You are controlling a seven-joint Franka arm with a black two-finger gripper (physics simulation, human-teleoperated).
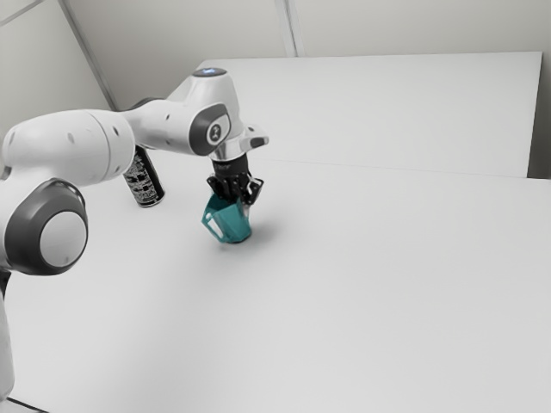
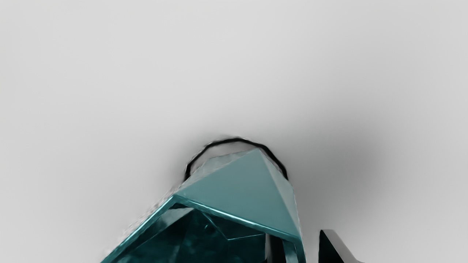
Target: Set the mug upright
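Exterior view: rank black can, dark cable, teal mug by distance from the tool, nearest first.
1. Teal mug: right at the tool, just under it.
2. Black can: off toward the exterior view's left, behind the arm.
3. Dark cable: bottom corner at the exterior view's left.

One finger (image 2: 278, 252) is inside the teal mug (image 2: 241, 193); other finger (image 2: 327, 252) stands outside, apart from its wall

Bright, diffuse light | soft shadow (image 2: 351, 157) — beside mug (image 2: 237, 186) | rim (image 2: 237, 217) — glinting
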